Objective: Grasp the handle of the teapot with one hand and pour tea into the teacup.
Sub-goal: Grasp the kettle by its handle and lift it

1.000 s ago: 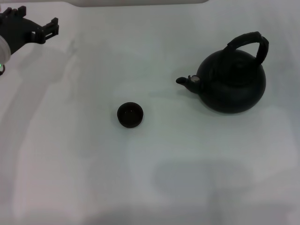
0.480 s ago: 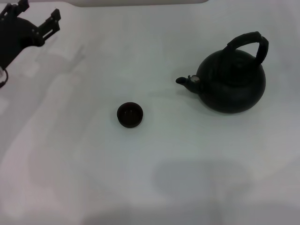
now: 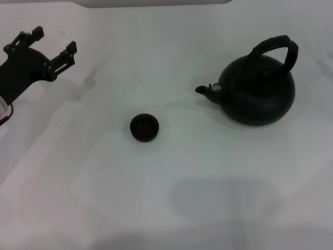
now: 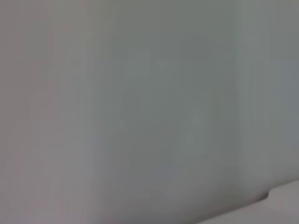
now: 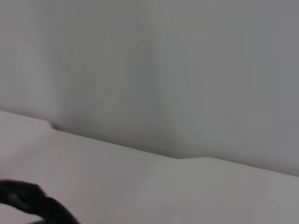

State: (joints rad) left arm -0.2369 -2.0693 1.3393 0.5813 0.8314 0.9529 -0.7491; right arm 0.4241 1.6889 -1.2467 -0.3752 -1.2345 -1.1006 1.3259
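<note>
The teapot stands upright on the white table at the right, its spout pointing left toward the teacup. The handle arches over the pot's top with nothing touching it. The small black teacup sits alone near the table's middle. My left gripper hovers at the far left, open and holding nothing, well away from both cup and teapot. My right gripper is out of view. The right wrist view shows a dark curved shape at its edge, which I cannot identify.
The white table stretches bare around the cup and pot. Its far edge meets a pale wall. The left wrist view shows mostly that plain wall.
My left gripper has come farther into view from the upper left corner, moving right and nearer. The teapot and teacup have not moved.
</note>
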